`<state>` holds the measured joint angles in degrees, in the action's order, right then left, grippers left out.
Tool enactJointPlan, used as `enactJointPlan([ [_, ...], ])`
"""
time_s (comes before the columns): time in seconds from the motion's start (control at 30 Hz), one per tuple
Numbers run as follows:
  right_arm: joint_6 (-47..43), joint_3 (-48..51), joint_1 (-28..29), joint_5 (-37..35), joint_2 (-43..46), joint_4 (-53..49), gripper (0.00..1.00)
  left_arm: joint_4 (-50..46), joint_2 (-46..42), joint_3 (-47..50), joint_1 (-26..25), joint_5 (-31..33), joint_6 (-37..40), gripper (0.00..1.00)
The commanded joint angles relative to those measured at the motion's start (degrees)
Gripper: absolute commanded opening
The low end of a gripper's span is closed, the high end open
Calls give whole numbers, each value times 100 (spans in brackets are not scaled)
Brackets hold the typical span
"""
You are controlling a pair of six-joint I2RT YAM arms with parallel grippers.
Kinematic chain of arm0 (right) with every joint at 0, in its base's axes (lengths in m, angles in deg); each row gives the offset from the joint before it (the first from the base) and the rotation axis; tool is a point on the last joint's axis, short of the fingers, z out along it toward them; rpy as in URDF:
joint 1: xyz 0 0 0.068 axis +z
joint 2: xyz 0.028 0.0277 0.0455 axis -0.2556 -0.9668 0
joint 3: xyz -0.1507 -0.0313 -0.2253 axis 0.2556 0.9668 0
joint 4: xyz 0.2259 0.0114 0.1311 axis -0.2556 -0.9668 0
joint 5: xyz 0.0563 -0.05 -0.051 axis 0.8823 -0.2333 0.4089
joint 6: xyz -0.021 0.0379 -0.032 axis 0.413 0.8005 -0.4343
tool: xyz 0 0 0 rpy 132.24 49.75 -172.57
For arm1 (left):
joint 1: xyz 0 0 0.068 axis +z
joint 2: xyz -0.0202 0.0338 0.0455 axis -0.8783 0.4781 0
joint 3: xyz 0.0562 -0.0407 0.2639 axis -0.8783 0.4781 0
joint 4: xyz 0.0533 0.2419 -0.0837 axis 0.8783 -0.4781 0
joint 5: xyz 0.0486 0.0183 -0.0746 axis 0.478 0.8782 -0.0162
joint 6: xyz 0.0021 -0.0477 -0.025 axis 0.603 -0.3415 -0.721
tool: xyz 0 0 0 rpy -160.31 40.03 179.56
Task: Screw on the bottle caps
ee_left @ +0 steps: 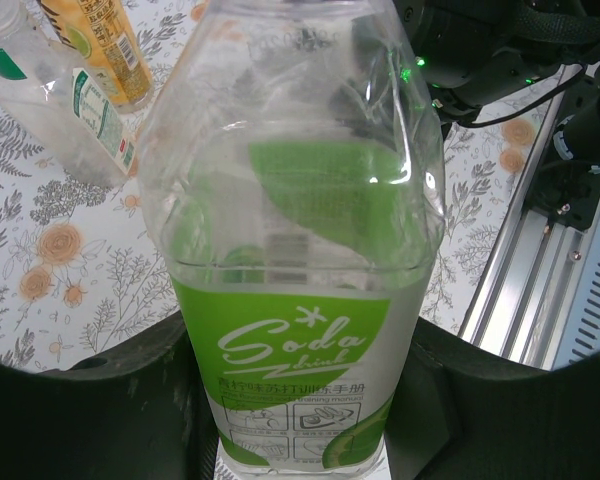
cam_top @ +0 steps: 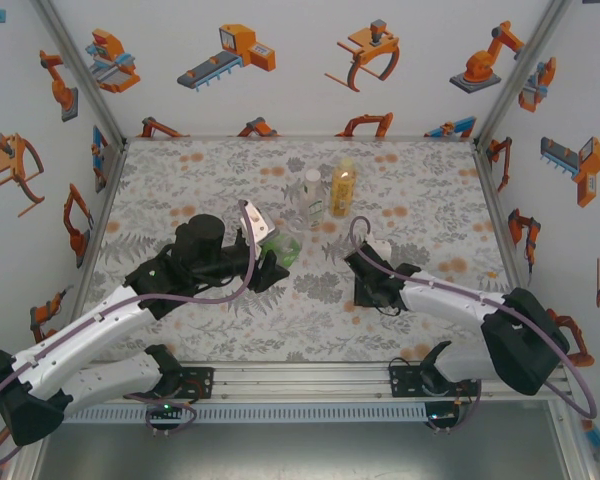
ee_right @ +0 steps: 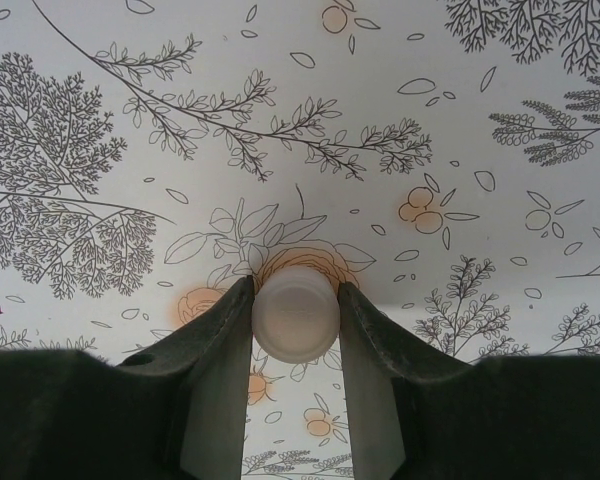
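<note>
**On the floral desk: three bottles, two caps**

Left of centre on the floral-patterned desk (cam_top: 430, 200), the left pincer (cam_top: 277, 252) is closed tight on a short clear plastic bottle with a green label (cam_top: 283, 243). Its dark fingers (ee_left: 90, 400) press the label from both sides. Two more bottles stand upright, just beside each other, at the far middle of the desk: a tall clear plastic bottle (cam_top: 310, 197) and an amber plastic bottle with a yellow label (cam_top: 342, 187). That makes three bottles. Two caps can be counted, a white one on the standing clear bottle and a small pale round plastic screw cap (ee_right: 296, 318). The right pincer (ee_right: 295, 290) pinches it between nearly closed fingers, right of centre and apart from the held bottle. Whether the cap touches the desk cannot be told.
</note>
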<state>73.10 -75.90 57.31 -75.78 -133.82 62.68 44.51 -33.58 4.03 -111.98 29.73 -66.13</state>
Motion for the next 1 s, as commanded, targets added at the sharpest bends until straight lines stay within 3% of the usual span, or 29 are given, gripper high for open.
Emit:
enactJointPlan([
  [0.0,98,-187,-48,155,-133,-373,31,89,-132,21,26,-2,-86,0],
  [0.2,46,-466,-264,709,-184,-777,44,101,-125,20,27,-8,-72,0],
  [0.37,-103,-741,-524,1122,-212,-1159,49,103,-106,3,36,-19,-57,0],
  [0.67,-348,-1374,-609,1227,-675,-1674,50,105,-36,-41,38,-87,-24,0],
  [0.97,-251,-1340,-611,1209,-959,-1696,48,39,-80,-32,45,-76,-4,0],
])
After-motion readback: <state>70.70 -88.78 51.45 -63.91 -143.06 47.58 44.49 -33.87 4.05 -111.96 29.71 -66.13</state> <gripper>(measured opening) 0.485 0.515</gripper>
